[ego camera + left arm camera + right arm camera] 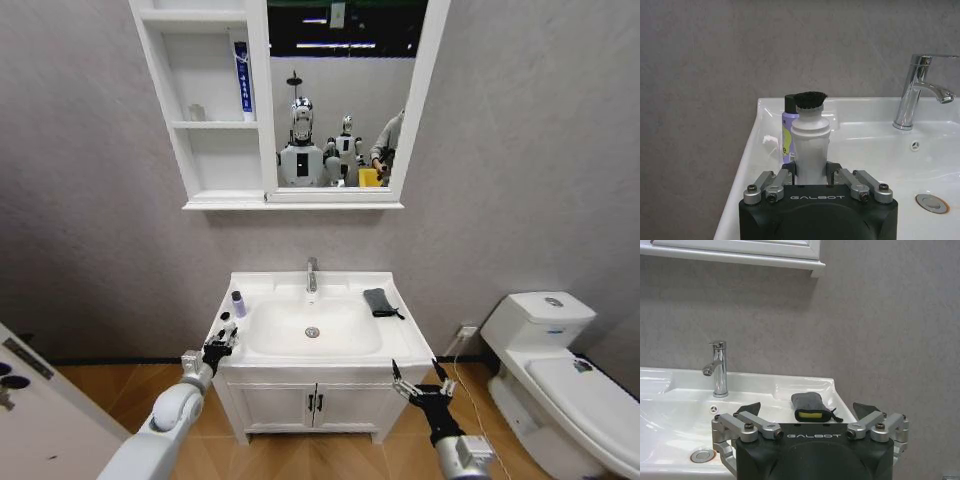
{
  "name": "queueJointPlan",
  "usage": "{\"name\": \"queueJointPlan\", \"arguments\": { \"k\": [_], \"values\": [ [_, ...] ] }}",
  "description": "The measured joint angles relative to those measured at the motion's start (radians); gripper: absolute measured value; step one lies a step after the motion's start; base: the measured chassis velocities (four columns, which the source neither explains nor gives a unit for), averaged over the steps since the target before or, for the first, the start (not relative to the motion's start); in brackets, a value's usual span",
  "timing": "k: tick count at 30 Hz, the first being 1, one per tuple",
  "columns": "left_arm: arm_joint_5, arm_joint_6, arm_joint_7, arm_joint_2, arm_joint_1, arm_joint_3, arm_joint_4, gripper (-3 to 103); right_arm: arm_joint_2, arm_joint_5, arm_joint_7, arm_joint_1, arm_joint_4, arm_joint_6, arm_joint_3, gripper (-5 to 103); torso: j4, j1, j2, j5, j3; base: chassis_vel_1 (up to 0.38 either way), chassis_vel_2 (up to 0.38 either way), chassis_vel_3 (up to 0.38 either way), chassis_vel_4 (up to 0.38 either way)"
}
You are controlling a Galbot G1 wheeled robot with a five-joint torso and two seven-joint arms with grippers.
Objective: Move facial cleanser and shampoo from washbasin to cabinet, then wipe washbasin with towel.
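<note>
The white washbasin [395,335] stands below the cabinet [215,150] with its shelves and mirror. My left gripper [222,340] is at the basin's front left rim, shut on a white bottle with a black cap [810,145]. Just behind it stands a purple bottle with a black cap [239,303] [786,131]. I cannot tell which is the facial cleanser and which the shampoo. The dark folded towel [378,301] [809,402] lies on the right rim. My right gripper [420,385] [809,412] hangs open, in front of and above the basin's right corner.
A chrome tap [311,275] rises at the back of the bowl. A blue and white tube [243,80] stands on the cabinet's middle shelf. Below the basin is a two-door vanity [315,403]. A white toilet [560,350] stands to the right.
</note>
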Motion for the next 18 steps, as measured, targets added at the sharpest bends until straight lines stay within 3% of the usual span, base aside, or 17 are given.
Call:
{"name": "queueJointPlan", "arguments": {
  "k": [5,11,18],
  "values": [
    [0.001,0.000,-0.001,0.011,0.015,-0.014,-0.034,30,0.000,-0.001,0.000,-0.002,0.009,0.000,0.000,100,0.0001,0.000,0.000,-0.0001,0.000,0.000,0.000,0.000,0.000],
    [-0.004,0.004,-0.017,0.075,0.043,-0.051,-0.138,30,0.002,-0.001,0.000,-0.002,0.018,0.000,0.000,100,0.0001,0.000,0.000,0.0000,0.000,0.000,0.000,0.000,0.000],
    [-0.092,0.052,-0.028,0.204,0.067,-0.127,-0.287,30,0.009,0.002,0.034,-0.004,0.030,-0.034,-0.009,100,0.0001,0.000,0.000,-0.0003,0.000,0.000,0.000,0.000,0.000]
  ]
}}
